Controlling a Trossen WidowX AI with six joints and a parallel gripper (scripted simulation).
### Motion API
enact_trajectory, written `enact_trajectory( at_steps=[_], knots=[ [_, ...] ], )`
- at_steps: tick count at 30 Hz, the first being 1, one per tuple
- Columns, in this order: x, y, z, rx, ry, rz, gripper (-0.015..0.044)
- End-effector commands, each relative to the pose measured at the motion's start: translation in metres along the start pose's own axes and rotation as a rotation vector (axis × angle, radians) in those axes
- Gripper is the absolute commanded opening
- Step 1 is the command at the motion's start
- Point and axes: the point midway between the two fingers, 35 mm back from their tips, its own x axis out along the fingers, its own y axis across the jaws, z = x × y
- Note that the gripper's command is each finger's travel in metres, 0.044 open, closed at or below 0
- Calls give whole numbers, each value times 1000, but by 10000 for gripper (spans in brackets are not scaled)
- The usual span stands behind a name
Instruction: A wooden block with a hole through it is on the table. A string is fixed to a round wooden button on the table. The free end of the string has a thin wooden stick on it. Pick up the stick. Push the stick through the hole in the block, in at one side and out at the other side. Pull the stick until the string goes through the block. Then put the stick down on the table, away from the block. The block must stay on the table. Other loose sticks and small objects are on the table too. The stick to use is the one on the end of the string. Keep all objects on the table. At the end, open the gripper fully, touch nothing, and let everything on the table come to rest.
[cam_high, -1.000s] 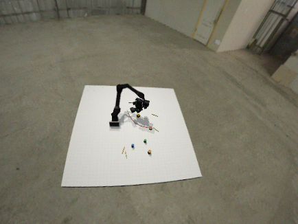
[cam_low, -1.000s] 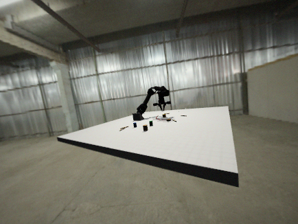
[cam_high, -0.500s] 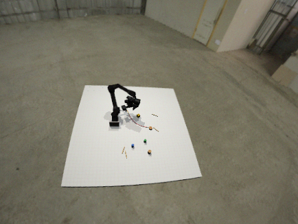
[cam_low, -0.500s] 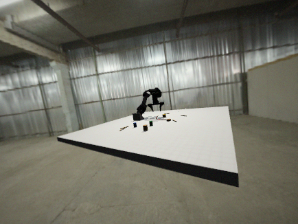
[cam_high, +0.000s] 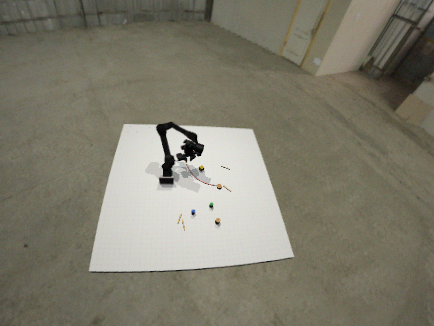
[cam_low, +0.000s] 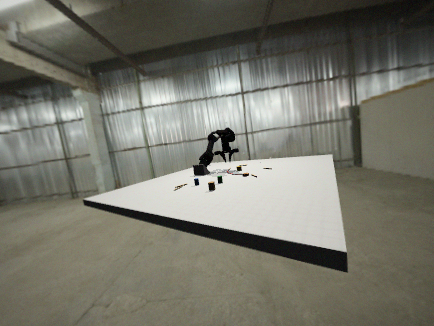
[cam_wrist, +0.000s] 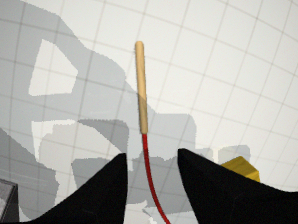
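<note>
The stick on the string (cam_wrist: 141, 90) is pale wood and lies on the table, mostly hidden by the arm in the top view. The red string (cam_wrist: 148, 167) (cam_high: 198, 178) runs from its near end in a curve to the round button (cam_high: 219, 186) (cam_low: 245, 174). My gripper (cam_wrist: 152, 157) (cam_low: 227, 159) is partly open and empty, above the table. In the wrist view the string passes between the fingertips, and the stick lies beyond them. A yellow block (cam_high: 201, 168) (cam_low: 239, 169) (cam_wrist: 242, 167) stands beside the right finger in the wrist view. I cannot make out its hole.
A loose stick (cam_high: 227, 189) lies beside the button, and another (cam_high: 225, 168) lies farther back. Two more sticks (cam_high: 179, 218) (cam_high: 183, 225) lie at the front. A blue object (cam_high: 193, 212), a green one (cam_high: 211, 205) and an orange-brown one (cam_high: 217, 221) stand near the front.
</note>
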Motion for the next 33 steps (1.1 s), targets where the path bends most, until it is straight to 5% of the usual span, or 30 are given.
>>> enact_trajectory(
  at_steps=[1, 33],
  knots=[
    [0, 2, 0, -3, 2, 4, 121],
    [40, 0, -2, -4, 9, 4, 121]
  ],
)
